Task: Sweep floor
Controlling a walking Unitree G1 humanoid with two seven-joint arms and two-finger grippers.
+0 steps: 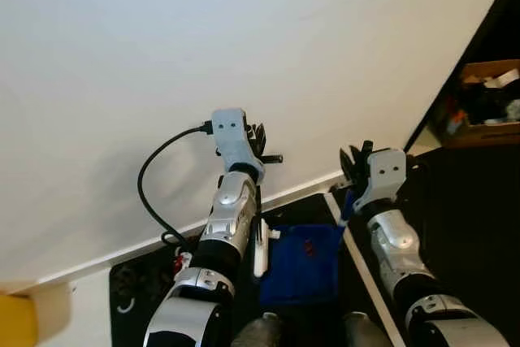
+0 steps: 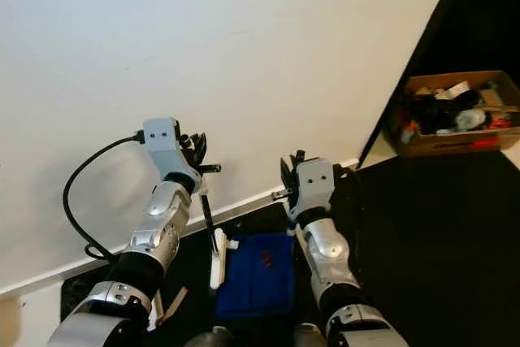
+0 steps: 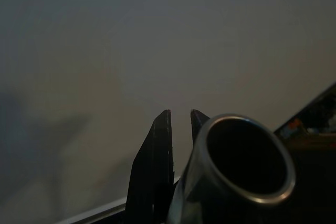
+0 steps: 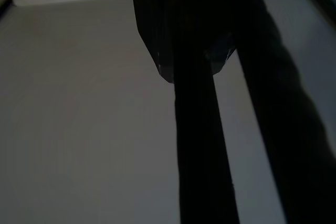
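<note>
A black cable (image 1: 150, 188) loops off the left arm. The left gripper (image 2: 195, 154) is raised against the white wall (image 1: 244, 38), fingers clamped on a dark pole (image 2: 206, 209) whose metal tube end (image 3: 244, 169) sits by the wrist camera. Below lies a blue dustpan (image 1: 302, 264) on the dark floor (image 2: 439, 233). The right gripper (image 1: 355, 166) grips the dustpan's handle — fingers closed on it. A cardboard box (image 2: 455, 111) of clutter stands far right.
</note>
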